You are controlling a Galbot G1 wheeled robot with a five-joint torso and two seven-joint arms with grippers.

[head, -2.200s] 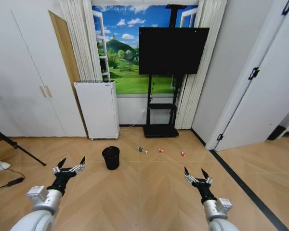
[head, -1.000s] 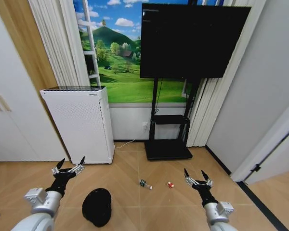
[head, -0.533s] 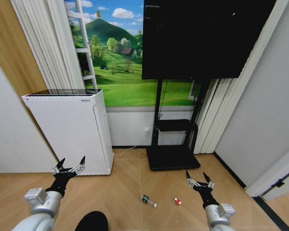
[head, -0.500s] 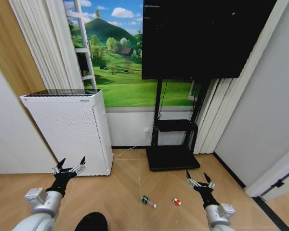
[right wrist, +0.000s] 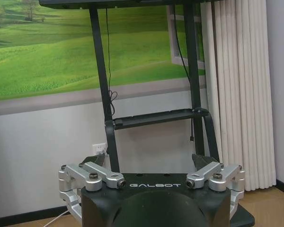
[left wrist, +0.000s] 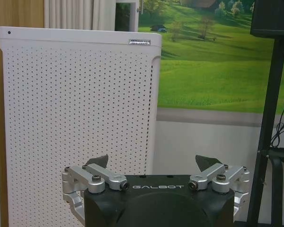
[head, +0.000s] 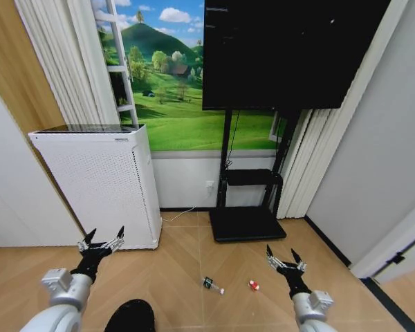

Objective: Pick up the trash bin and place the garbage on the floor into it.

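The black round trash bin (head: pixel 131 316) sits on the floor at the bottom edge of the head view, cut off by the frame, just right of my left arm. A small clear bottle with a green label (head: pixel 211 284) lies on the wood floor mid-frame. A red-and-white wrapper (head: pixel 253 284) lies just right of it. My left gripper (head: pixel 102 240) is held out open above the floor, left of the bin; in its wrist view it (left wrist: pixel 155 163) faces the white appliance. My right gripper (head: pixel 279 256) is open, just right of the wrapper; from its own wrist camera it (right wrist: pixel 149 161) faces the TV stand.
A tall white perforated appliance (head: pixel 97 183) stands against the wall at left. A black TV (head: pixel 290 52) on a black stand with a floor base (head: pixel 245 225) is ahead. Curtains (head: pixel 311 162) hang right of it. A white cable (head: pixel 171 216) trails on the floor.
The camera has driven forward toward the wall, so the bin, bottle and wrapper have slid down the picture and grown. Both arms keep the same open pose.
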